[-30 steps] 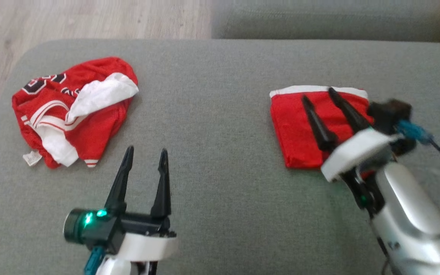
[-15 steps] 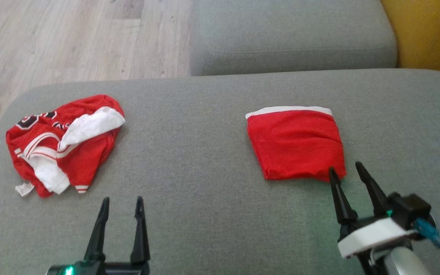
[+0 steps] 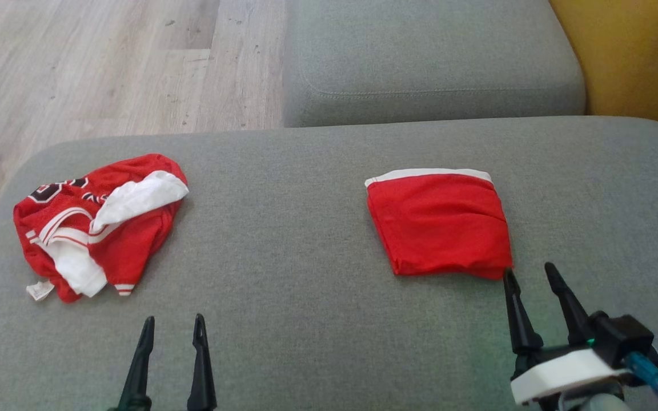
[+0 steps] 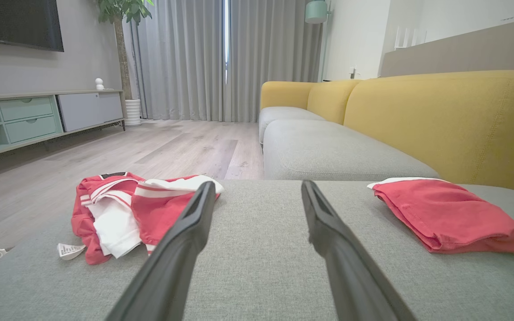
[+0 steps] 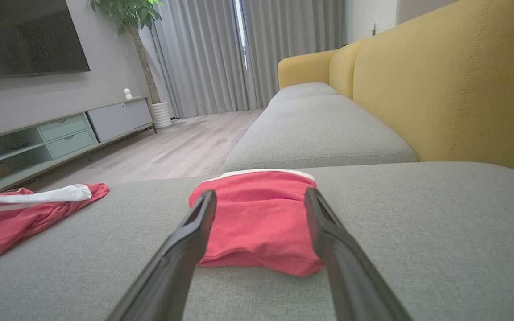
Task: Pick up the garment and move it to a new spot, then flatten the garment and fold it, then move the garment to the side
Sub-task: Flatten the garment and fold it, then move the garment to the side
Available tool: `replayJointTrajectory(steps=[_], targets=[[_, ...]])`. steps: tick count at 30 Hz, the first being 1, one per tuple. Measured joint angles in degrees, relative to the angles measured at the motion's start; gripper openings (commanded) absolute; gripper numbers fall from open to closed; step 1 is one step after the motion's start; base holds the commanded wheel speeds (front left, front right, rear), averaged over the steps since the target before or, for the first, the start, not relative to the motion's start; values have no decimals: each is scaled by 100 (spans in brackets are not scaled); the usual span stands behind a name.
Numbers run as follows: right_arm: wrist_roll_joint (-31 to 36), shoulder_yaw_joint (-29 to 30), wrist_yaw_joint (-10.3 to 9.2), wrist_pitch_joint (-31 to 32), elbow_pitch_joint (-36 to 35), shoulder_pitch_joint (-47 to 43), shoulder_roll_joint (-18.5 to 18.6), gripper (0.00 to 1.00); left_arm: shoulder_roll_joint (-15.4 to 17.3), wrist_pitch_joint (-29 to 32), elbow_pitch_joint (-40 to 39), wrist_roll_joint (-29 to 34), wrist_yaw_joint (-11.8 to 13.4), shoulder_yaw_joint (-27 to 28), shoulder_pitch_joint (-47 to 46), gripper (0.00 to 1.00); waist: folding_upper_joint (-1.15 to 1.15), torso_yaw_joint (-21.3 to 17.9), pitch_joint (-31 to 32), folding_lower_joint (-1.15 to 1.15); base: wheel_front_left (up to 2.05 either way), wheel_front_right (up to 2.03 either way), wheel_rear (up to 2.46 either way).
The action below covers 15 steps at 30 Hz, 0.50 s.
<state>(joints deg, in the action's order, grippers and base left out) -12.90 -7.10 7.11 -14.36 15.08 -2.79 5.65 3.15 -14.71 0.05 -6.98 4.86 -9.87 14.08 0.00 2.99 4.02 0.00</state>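
Room: living room with a pale wooden floor (image 3: 106, 68) beyond a grey sofa seat (image 3: 306, 228), which serves as the work surface; a second grey cushion (image 3: 432, 57) lies behind it
Crumpled jersey (image 3: 100, 222): red and white, bunched in a heap at the left end of the seat, a white label sticking out at its near edge; nothing touches it
Left gripper (image 3: 173, 318): low at the near edge, to the right of the jersey and apart from it; fingers parted by a moderate gap, nothing between them
Middle of seat: bare grey cloth between the two garments, which lie well apart
Folded garment (image 3: 440, 225): red with a white band along its far edge, a neat squarish packet lying flat on the right half of the seat
Right gripper (image 3: 529, 270): just short of the packet's near right corner, fingers pointing at it, spread apart and holding nothing
Yellow backrest (image 3: 632, 57): far right, behind the seat
Done, as I judge: the folded garment looks flattened, folded and set off to the side
Left, as I judge: little or nothing for that piece; the jersey is unfolded and would need the whole cycle if it belongs to the job, which the pictures cannot settle
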Motion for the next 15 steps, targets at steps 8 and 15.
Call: replayJointTrajectory(steps=[8, 15], targets=[[37, 10, 0, 0, 14, -43, -33, 100, 0, 0, 66, -3, 1, -1, 1, 100, 0, 13, 23, 0, 0, 0, 0], [38, 14, 0, 0, 14, -43, -35, 100, 0, 0, 66, -12, 20, -1, 1, 100, 0, -14, 19, 0, 0, 0, 0]])
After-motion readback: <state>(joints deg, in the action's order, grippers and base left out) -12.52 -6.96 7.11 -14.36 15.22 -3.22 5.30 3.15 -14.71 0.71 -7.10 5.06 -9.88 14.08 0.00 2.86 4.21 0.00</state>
